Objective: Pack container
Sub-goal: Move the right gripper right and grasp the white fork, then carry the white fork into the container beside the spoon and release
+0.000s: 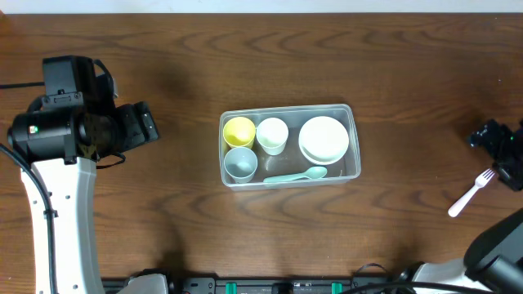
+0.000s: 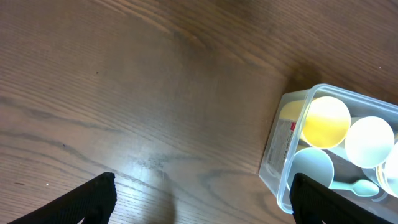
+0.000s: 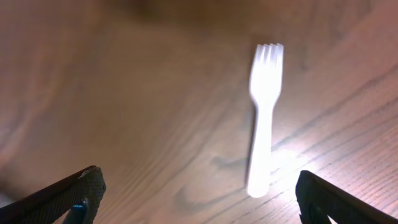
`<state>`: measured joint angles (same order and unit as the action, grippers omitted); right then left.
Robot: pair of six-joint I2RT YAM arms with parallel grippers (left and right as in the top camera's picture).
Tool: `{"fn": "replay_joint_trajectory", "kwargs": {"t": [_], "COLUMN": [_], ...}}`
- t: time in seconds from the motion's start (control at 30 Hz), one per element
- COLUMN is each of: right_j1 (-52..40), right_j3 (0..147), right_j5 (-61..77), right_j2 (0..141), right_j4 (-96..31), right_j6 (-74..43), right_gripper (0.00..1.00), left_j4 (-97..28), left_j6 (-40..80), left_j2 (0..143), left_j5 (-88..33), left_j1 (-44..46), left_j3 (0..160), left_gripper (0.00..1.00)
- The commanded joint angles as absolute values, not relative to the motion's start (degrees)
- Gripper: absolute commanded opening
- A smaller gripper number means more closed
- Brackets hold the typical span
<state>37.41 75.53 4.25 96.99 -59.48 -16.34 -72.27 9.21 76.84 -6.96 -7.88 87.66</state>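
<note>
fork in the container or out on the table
Out. The white fork lies on the table, far right of the container, beside the open right gripper.

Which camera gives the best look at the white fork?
The right wrist view: the fork lies large, just right of centre, tines and handle both visible, if slightly blurred. Overhead shows it small and thin near the frame's right edge. The left wrist view misses it entirely.
</note>
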Motion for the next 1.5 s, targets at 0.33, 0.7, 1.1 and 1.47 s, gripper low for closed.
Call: {"fn": "replay_joint_trajectory", "kwargs": {"t": [0.33, 0.7, 1.1, 1.47], "right_j1": [42.4, 42.4, 42.4, 42.3], "right_j3": [72.0, 66.1, 64.1, 64.1], "right_j5": [0.2, -1.9, -1.0, -0.8], "right_j2": [109.8, 110.0, 110.0, 110.0], "right_j4": [-55.6, -48.4, -46.5, -46.5], "right_j6": [-18.4, -19.7, -19.5, -19.7], "right_gripper": [0.99, 0.94, 0.70, 0.23], "left_j4": [-72.6, -72.6, -72.6, -72.6], "left_j6": [9.7, 9.7, 9.7, 9.7], "left_j2": [77.2, 77.2, 77.2, 77.2], "left_j5": [-6.9, -6.9, -6.9, -6.9], "left_j1": [-8.2, -8.2, -8.2, -8.2], "left_j3": [87.6, 87.6, 87.6, 87.6], "left_gripper": [0.89, 0.89, 0.89, 0.89]}}
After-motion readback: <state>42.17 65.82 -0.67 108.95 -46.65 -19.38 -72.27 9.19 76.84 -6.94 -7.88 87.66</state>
